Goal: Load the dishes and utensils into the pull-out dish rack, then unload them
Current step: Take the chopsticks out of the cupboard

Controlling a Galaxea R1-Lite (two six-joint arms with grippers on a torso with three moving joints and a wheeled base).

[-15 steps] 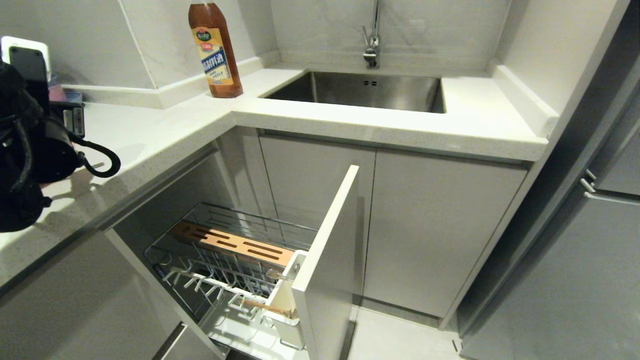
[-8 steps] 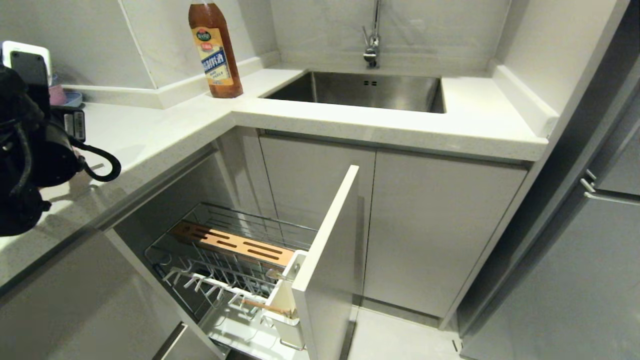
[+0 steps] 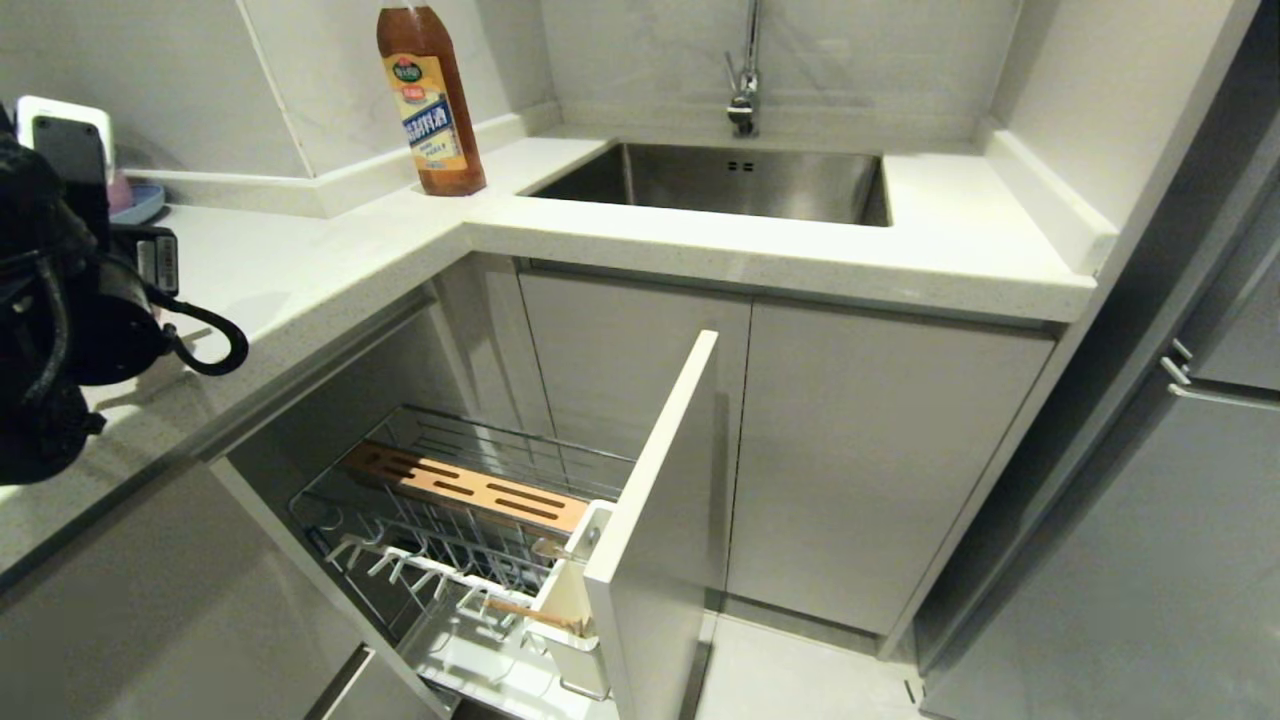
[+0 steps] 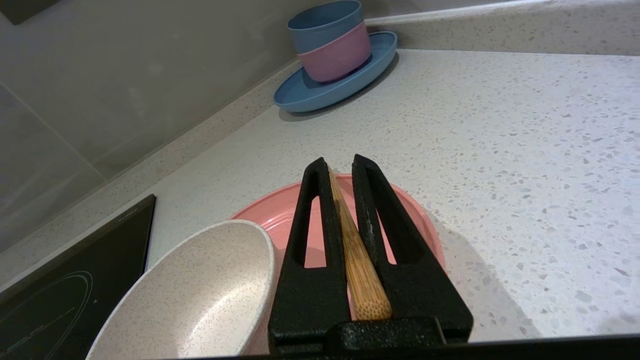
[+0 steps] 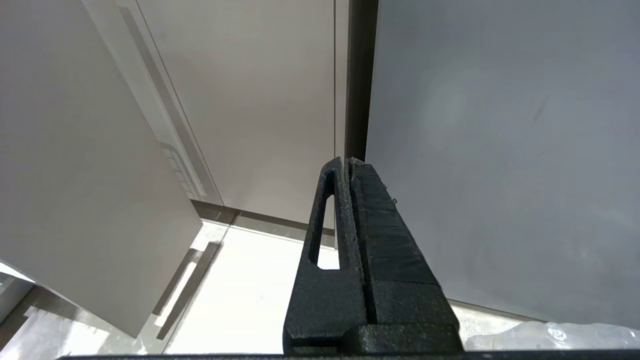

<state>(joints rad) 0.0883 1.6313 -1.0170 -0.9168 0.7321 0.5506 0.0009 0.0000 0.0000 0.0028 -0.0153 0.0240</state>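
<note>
**Left wrist view: a chopstick clamped above the pink plate**

We take the pink plate (image 4: 415, 210) as our landmark. It lies flat on the speckled white counter (image 4: 525, 150), and directly over it hangs our left gripper (image 4: 340, 167), its two black fingers (image 4: 310, 220) pressed against a light wooden chopstick (image 4: 357, 260) that runs lengthwise between them (we can make out one stick only; whether a second lies behind it we cannot tell). Just beside the plate, overlapping its rim, sits the cream-white bowl (image 4: 200, 295). Beyond that bowl, a black cooktop (image 4: 75, 280) covers the counter. Well apart from the plate, by the wall, a blue plate (image 4: 320, 90) carries a pink bowl (image 4: 335, 57) with a blue bowl (image 4: 325, 22) nested in it.

From the head view we see the left arm (image 3: 60, 300) at the far left over the counter. The pull-out dish rack (image 3: 480, 540) stands drawn out below, its slotted wooden block (image 3: 460, 487) along the back and its white front panel (image 3: 650, 520) facing right. A wooden stick (image 3: 525, 612) rests near the white utensil cup (image 3: 575, 610). Further back are a steel sink (image 3: 720, 180) and a brown bottle (image 3: 430, 100).

Our right gripper (image 5: 350, 165) hangs beside grey cabinet doors (image 5: 250, 100), jaws pressed together on nothing.
</note>
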